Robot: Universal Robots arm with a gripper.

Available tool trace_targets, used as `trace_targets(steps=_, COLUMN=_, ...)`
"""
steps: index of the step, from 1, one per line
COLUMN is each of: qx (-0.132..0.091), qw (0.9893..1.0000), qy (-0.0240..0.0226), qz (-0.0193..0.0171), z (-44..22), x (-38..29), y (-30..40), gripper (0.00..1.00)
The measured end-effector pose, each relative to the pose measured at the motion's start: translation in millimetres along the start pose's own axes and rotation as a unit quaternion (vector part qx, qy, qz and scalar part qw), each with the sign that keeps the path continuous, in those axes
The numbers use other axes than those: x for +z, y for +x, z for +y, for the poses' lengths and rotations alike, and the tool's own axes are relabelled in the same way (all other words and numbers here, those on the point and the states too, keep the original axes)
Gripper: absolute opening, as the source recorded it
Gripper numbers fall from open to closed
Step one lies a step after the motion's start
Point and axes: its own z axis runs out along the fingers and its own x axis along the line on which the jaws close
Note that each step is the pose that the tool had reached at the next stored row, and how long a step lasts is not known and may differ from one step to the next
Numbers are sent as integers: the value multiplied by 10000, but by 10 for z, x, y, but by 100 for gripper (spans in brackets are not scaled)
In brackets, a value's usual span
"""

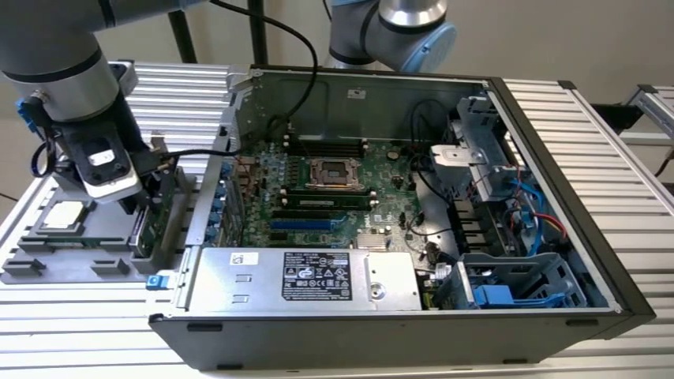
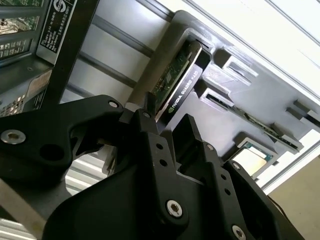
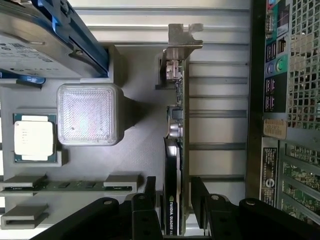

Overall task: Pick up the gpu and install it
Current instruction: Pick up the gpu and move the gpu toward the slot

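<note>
Gripper (image 3: 175, 184) spread w/ gpu (image 3: 173, 157) btwn, upright in tray (image 3: 142, 150)

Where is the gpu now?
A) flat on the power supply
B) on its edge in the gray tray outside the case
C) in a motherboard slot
B: the gpu stands on edge in the gray tray beside the case, the open pincer straddling it.

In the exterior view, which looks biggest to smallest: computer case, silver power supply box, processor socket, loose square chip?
1. computer case
2. silver power supply box
3. processor socket and square chip: they look about alike, so I won't rank them.
</note>
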Motion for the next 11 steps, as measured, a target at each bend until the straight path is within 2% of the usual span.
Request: trace_targets(steps=11, qx=0, qw=10000, qy=4, qz=0, z=-1, x=52, y=1, gripper=100)
